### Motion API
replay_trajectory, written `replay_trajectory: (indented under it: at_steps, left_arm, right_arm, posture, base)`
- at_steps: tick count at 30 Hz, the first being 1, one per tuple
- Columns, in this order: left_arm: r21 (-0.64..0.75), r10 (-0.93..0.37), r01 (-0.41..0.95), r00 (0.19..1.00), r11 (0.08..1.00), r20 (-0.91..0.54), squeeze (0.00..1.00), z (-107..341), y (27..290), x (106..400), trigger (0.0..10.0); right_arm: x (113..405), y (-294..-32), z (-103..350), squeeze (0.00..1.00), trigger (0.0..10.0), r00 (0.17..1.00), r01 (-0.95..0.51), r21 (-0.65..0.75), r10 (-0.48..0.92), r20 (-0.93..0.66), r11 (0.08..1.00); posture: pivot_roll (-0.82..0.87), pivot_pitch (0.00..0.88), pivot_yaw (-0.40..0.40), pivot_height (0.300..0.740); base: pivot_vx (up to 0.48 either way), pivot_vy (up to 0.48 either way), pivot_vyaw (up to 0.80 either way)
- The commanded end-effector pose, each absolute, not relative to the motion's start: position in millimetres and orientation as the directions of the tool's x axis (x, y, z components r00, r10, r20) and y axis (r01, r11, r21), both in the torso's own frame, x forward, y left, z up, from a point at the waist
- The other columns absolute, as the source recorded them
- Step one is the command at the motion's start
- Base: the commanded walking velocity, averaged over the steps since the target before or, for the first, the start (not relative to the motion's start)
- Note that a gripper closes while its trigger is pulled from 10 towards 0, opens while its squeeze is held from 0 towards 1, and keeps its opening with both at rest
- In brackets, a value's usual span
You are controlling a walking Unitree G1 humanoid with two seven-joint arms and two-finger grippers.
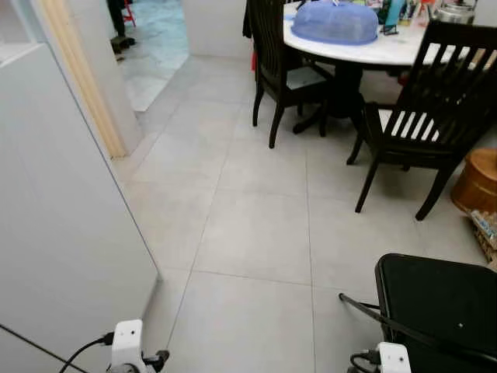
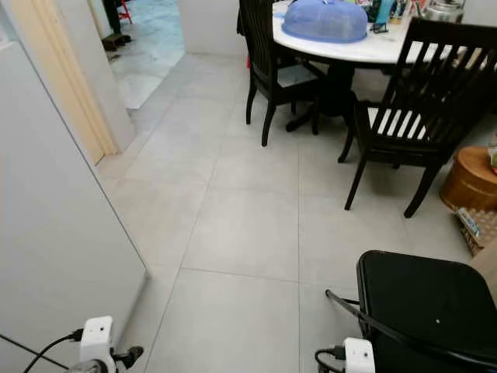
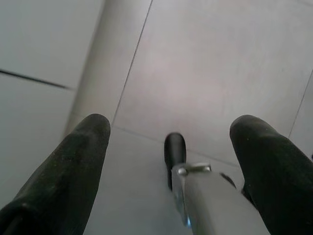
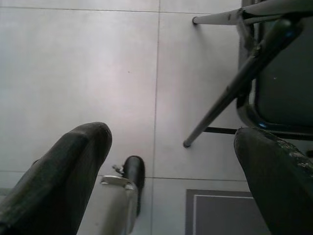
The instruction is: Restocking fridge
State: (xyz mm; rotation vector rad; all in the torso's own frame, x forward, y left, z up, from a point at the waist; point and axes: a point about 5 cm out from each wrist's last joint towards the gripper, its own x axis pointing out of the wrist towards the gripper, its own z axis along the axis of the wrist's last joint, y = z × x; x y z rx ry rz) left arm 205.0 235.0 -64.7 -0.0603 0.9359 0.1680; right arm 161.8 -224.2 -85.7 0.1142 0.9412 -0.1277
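Fridge [image 1: 62, 225] stands at the robot's left, its white side close. Left tool [image 3: 166, 147] and right tool [image 4: 171, 147] hang wide, holding nothing. It should turn slowly, keeping away from the black chair [image 1: 435, 303]

My left gripper [image 3: 168, 147] is showing matt black fingers [image 3: 68, 171] with a finely grained, rubbery surface, spread wide over smooth, pale grey floor tiles [image 1: 256, 233] that are giving off a soft sheen. My right gripper [image 4: 171, 161] is showing the same matt black fingers [image 4: 274, 171], one of them scuffed and speckled. The fridge panel [image 1: 62, 233] is looking smooth, white and faintly glossy. The dining chairs [image 1: 435, 116] are showing dark, lacquered wood. The round table top [image 1: 365, 48] is gleaming white, and the food cover [image 1: 335, 22] on it is looking like translucent blue plastic. The folding chair [image 1: 439, 307] is showing a matt black seat on a dark metal tube frame. The round stool [image 1: 477, 183] is looking like varnished wood.
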Motion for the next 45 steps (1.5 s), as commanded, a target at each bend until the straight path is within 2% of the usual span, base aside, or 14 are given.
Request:
replay_trajectory:
  at_steps: [1,6,13,18,45]
  left_arm:
    - [0.037,0.120,-0.157,0.560,0.987,-0.820,0.00,-64.9,232.7,206.4,10.0]
    - [0.047,0.119,-0.144,0.555,0.989,-0.823,0.00,-62.7,231.4,211.3,10.0]
    - [0.058,0.127,-0.141,0.548,0.988,-0.827,0.00,-67.3,234.4,201.2,10.0]
    - [0.068,0.130,-0.131,0.561,0.989,-0.818,0.00,-63.6,234.9,207.7,10.0]
    - [0.076,0.130,-0.120,0.553,0.990,-0.823,0.00,-67.9,238.2,197.9,10.0]
  right_arm:
    - [156.5,-224.4,-88.2,0.00,10.0,0.560,0.169,0.043,-0.060,-0.827,0.985]
    - [157.7,-226.0,-87.4,0.00,10.0,0.563,0.172,0.046,-0.060,-0.824,0.984]
    - [157.8,-225.0,-87.3,0.00,10.0,0.571,0.177,0.051,-0.061,-0.818,0.983]
    - [154.5,-223.6,-88.9,0.00,10.0,0.566,0.184,0.057,-0.058,-0.822,0.981]
    - [147.0,-221.1,-92.3,0.00,10.0,0.551,0.192,0.063,-0.054,-0.832,0.979]
  posture:
    - [-0.02,0.000,-0.060,0.740]
    - [0.00,0.000,-0.068,0.740]
    - [0.01,0.000,-0.053,0.740]
    - [0.01,0.000,-0.044,0.740]
    - [0.04,0.000,-0.023,0.740]
  base:
    - [0.000,0.000,0.00]
    - [0.000,0.000,0.00]
    - [0.000,0.000,0.00]
    - [0.000,0.000,0.80]
    - [0.000,0.000,0.77]
